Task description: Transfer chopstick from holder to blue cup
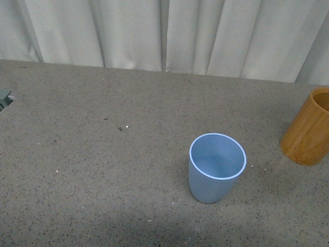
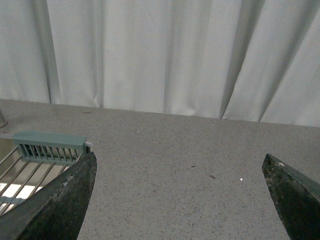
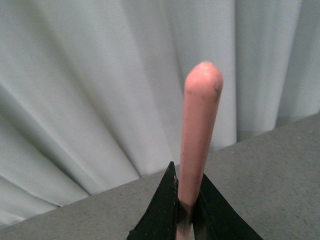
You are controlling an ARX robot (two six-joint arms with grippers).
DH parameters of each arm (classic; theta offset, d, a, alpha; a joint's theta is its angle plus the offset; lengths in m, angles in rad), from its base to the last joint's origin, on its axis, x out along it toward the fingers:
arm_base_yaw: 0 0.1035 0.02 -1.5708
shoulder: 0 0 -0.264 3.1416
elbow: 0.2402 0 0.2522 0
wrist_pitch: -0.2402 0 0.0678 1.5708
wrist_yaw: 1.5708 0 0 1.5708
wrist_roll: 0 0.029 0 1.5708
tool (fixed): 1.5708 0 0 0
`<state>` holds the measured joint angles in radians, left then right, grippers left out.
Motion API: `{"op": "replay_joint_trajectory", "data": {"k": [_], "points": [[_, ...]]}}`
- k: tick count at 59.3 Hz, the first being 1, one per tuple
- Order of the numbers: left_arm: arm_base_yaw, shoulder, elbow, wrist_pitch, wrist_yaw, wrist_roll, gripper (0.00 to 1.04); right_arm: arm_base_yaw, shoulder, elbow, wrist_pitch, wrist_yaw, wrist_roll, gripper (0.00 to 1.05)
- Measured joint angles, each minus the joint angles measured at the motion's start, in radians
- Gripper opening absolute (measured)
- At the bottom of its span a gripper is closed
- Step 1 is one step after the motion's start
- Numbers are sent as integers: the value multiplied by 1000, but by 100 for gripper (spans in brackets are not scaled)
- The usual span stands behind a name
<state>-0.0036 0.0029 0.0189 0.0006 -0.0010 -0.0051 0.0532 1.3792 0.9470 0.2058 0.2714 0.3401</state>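
The light blue cup (image 1: 217, 168) stands upright on the grey speckled table, right of centre, and looks empty. The orange-brown wooden holder (image 1: 309, 128) stands at the right edge of the front view, partly cut off. Neither arm shows in the front view. In the right wrist view my right gripper (image 3: 187, 192) is shut on the salmon-pink chopstick (image 3: 199, 125), which sticks out past the dark fingertips toward the curtain. In the left wrist view my left gripper (image 2: 180, 172) is open, its dark fingers (image 2: 60, 200) spread wide over bare table with nothing between them.
A white pleated curtain (image 1: 164, 31) closes off the far edge of the table. A grey-green wire rack (image 2: 45, 150) lies beside the left gripper, and its corner (image 1: 4, 99) shows at the left edge of the front view.
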Motion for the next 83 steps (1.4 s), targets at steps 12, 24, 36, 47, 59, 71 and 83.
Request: {"op": "replay_joint_trajectory", "data": {"k": [12,24,36,47,59,71,83], "points": [[0,0,0,0,0,0,98,153,1,-43,101,-6,15,3],[0,0,0,0,0,0,98,282,108,-111,257,-38,84,3],[0,0,0,0,0,0,98,348,221,-151,373,-72,151,3],[0,0,0,0,0,0,98,362,265,-167,412,-73,181,3],[0,0,0,0,0,0,98,381,319,-178,429,-71,201,3],[0,0,0,0,0,0,98,400,351,-178,430,-68,216,3],[0,0,0,0,0,0,98,403,338,-177,420,-63,217,3]]}}
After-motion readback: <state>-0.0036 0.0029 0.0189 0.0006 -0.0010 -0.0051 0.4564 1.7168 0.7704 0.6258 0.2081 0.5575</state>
